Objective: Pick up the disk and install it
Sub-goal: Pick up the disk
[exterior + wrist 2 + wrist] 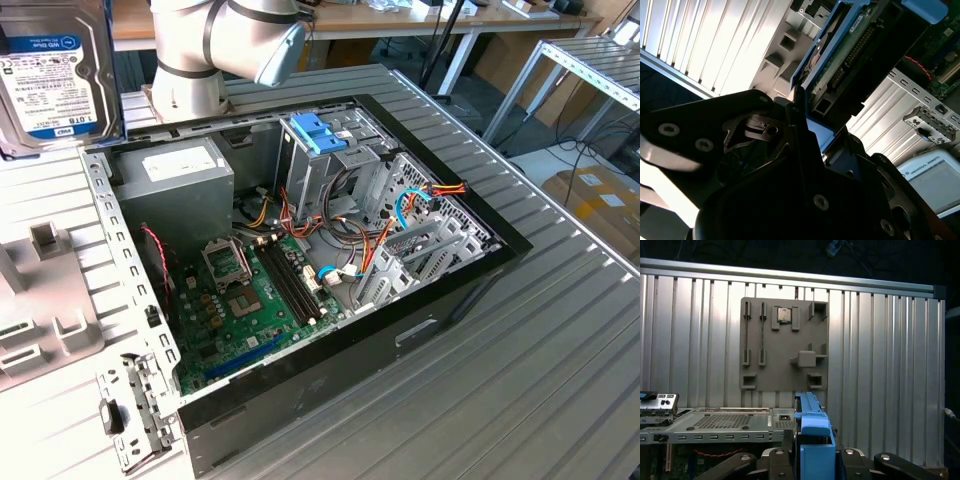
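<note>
Exterior view, L to R. Top L corner: the disk [55, 70] is held aloft, label side to the camera, white label w/ blue top band, up beside the rear corner of the case. Below it a grey fixture plate [40, 300] w/ raised blocks and slots lies flat on the ribbed metal surface [520, 380]. The arm [225, 40] stands at the top, just R of the disk. Centre: open PC case [330, 340] lying flat, side panel off. Inside it, the grey power supply [175, 175] is in the corner nearest the disk and the motherboard [250, 300] is on the case floor. The light-blue latch piece [320, 130] sits atop the drive cage [310, 180], w/ loose cables [350, 240] betw. cage and board. R of the case: bare ribbed surface out to its edge, open room there. Beyond that edge, far R: a metal rack [590, 70] and a cardboard box [600, 195]. Benches [400, 20] run along the back. In both wrist views the jaws are clamped on the disk. First wrist view: disk edge-on, blue rail central, black jaw links tight on either side, fixture plate beyond. Second wrist view: disk's circuit-board side runs out from the jaws.
</note>
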{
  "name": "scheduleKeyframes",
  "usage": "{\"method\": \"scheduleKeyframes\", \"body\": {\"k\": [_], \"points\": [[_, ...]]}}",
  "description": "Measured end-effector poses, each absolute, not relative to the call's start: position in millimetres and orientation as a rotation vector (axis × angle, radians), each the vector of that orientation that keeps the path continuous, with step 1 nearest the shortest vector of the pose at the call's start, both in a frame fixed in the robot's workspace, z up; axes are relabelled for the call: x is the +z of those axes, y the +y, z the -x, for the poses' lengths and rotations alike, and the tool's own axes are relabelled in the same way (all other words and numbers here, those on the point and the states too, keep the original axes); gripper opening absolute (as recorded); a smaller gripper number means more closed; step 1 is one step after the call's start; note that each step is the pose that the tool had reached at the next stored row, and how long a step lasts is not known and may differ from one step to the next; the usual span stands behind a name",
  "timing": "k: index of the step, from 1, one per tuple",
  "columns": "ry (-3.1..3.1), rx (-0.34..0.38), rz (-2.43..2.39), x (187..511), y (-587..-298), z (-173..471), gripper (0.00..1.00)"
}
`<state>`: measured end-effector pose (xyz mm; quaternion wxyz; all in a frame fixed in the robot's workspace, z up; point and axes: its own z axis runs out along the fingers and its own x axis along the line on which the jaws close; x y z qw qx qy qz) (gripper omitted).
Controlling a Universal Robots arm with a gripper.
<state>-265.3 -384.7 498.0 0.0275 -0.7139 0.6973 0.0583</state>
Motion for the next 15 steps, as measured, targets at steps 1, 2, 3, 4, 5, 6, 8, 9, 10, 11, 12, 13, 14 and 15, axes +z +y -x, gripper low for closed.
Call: {"method": "scheduleKeyframes", "body": {"k": [1,2,3,4,5,6,8,9,10,11,12,13,14,15], "points": [[2.153,0.18,2.204,498.0,-385.5,265.1,0.37],[2.153,0.18,2.204,498.0,-385.8,265.0,0.37],[2.153,0.18,2.204,498.0,-386.1,264.8,0.37],[2.153,0.18,2.204,497.9,-386.6,264.6,0.37],[2.153,0.18,2.204,497.9,-387.1,264.3,0.37],[2.153,0.18,2.204,497.9,-387.5,264.0,0.37],[2.153,0.18,2.204,497.9,-388.1,263.3,0.37],[2.153,0.18,2.204,497.8,-388.6,262.5,0.37],[2.153,0.18,2.204,497.8,-388.8,262.0,0.37],[2.153,0.18,2.204,497.7,-389.0,261.4,0.37],[2.153,0.18,2.204,497.7,-389.2,260.9,0.37],[2.153,0.18,2.204,497.7,-389.5,260.4,0.37],[2.153,0.18,2.204,497.7,-389.7,259.9,0.37],[2.153,0.18,2.204,497.7,-390.0,259.6,0.37]]}}
